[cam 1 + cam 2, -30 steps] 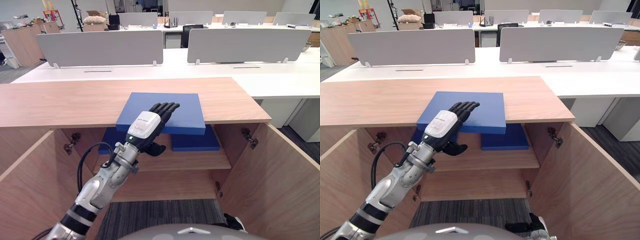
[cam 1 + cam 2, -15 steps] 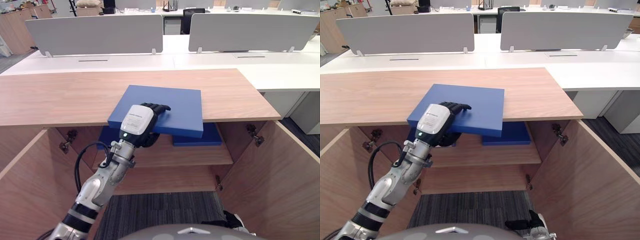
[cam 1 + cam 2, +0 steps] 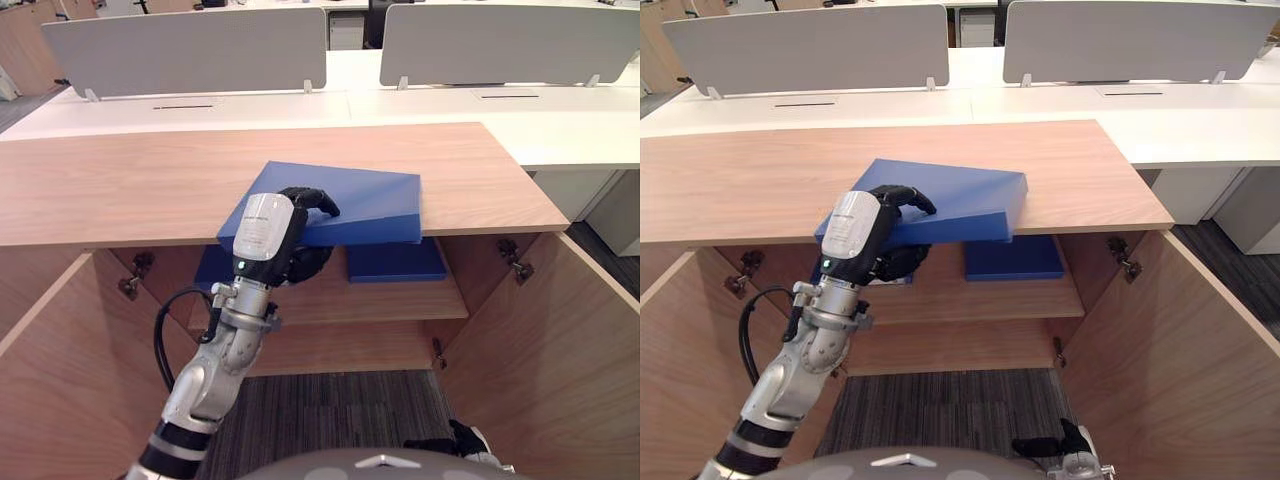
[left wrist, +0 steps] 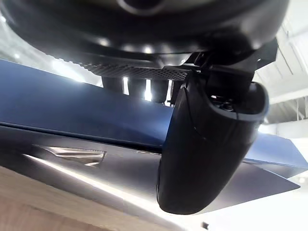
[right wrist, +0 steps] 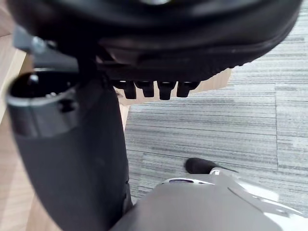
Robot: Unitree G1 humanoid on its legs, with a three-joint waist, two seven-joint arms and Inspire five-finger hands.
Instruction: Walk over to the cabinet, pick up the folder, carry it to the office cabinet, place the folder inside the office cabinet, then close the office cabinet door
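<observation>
While fingers (image 3: 318, 201) are curled over it and the thumb is tucked beneath, the blue folder (image 3: 370, 198) is clamped in the left hand (image 3: 265, 232), tilted over the cabinet top (image 3: 120, 190) beyond the hand; the right hand (image 5: 72, 159) is open and empty.

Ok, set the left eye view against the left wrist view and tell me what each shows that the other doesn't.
Left eye view: the wooden cabinet top, its open doors, a second blue folder on the shelf inside, and white desks behind. Left wrist view: the thumb close up, lying across the held folder. Shared: the left hand shut on that folder.
</observation>
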